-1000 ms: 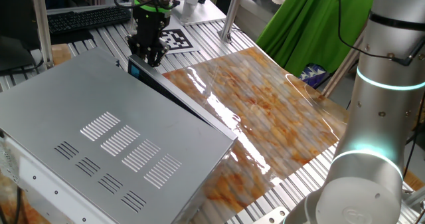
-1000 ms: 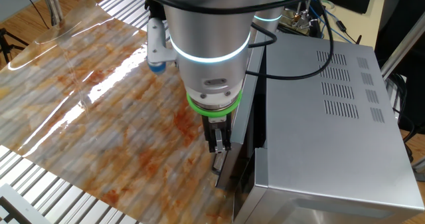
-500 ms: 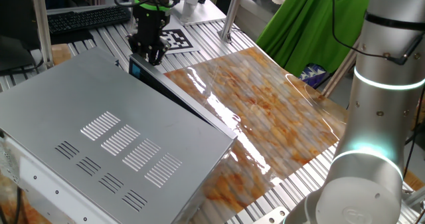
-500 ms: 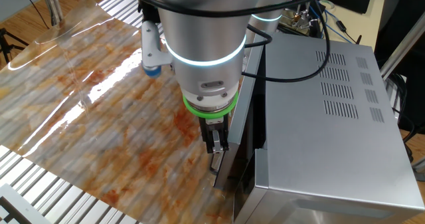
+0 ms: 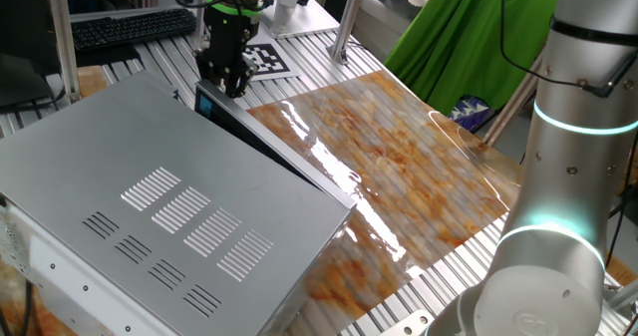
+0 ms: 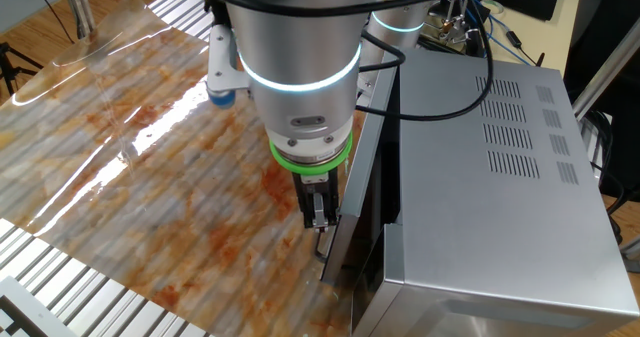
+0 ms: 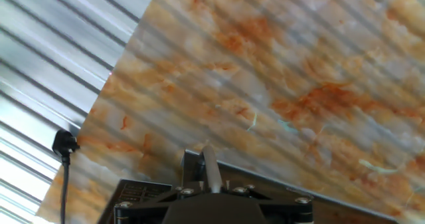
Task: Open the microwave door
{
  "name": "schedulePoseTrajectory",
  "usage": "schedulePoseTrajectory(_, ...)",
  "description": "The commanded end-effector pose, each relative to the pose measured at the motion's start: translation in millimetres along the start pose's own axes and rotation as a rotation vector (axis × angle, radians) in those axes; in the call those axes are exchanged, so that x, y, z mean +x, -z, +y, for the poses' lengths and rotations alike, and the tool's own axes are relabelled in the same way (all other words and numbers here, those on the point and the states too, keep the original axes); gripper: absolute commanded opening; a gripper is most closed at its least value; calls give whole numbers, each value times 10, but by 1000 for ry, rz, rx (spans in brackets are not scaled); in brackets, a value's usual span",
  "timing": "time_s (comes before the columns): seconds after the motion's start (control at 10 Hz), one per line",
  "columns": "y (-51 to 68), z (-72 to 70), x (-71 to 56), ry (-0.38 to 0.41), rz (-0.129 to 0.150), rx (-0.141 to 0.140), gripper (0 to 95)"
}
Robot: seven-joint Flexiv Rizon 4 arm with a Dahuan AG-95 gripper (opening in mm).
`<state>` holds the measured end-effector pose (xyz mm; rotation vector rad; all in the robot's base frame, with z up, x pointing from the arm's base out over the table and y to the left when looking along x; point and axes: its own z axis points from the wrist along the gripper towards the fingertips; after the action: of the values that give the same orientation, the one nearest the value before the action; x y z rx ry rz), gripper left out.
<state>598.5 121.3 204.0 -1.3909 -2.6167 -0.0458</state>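
Note:
The microwave [image 5: 150, 176] is a large light-grey slotted box; it also shows in the other fixed view [image 6: 500, 177]. The microwave door [image 5: 269, 142] is a thin dark panel along its long side, with a blue-tinted patch at the far end. In the other fixed view the door [image 6: 350, 227] stands slightly ajar. My gripper [image 5: 227, 85] hangs at that end of the door. Its fingers [image 6: 318, 212] are together and rest against the door's free edge. In the hand view the gripper [image 7: 209, 171] shows as one narrow finger over the dark door top.
A glossy orange-brown marbled board [image 5: 399, 147] lies in front of the door, also in the other fixed view [image 6: 130, 157]. A green cloth [image 5: 469, 37], a keyboard [image 5: 130, 27] and a printed marker tag [image 5: 267, 60] sit at the back. A black plug and cable [image 7: 64, 144] lie by the board's edge.
My gripper has moved very slightly away from the grey casing over the board, and the door's free edge has swung out barely with it, widening the gap a little.

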Motion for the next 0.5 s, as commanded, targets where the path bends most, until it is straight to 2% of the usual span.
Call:
schedulePoseTrajectory(0.1, 14, 4, -12, 7, -11, 1, 570)
schedulePoseTrajectory(0.5, 102, 44, -111, 30, -21, 5, 570)
